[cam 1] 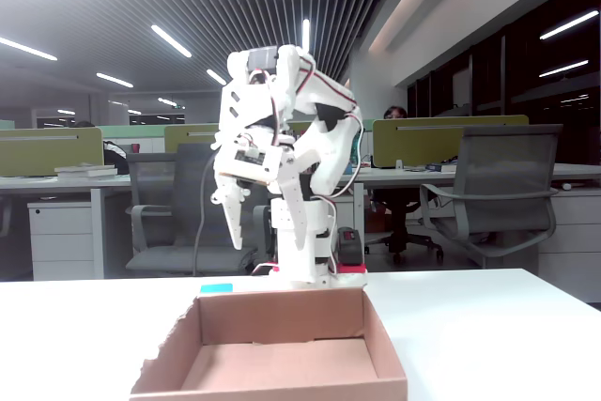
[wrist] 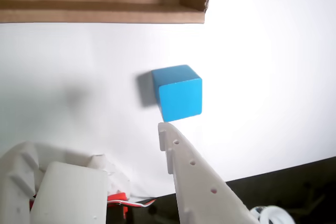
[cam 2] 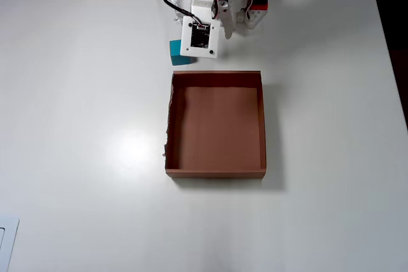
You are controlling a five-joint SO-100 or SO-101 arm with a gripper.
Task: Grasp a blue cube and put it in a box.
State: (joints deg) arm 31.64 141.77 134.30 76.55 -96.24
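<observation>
Teal-blue and matte, the blue cube (wrist: 179, 93) is sitting on the white table (wrist: 262, 77) just ahead of my fingertip, its plain faces catching the light and a soft shadow lying to its left in the wrist view. My gripper (wrist: 134, 148) is hanging above it with the jaws partly open, holding nothing; the long white finger (wrist: 197, 182) is pointing up at the cube without touching it.

The box (cam 2: 217, 125), brown cardboard with low walls, is lying open and empty just beyond the cube, its left wall ragged in the overhead view.

In the overhead view my wrist is covering part of the cube (cam 2: 178, 55), leaving the rest in sight. The fixed view is showing the cube (cam 1: 216, 286) as a thin strip behind the box's (cam 1: 282, 363) far wall, and office desks and chairs behind my arm.
</observation>
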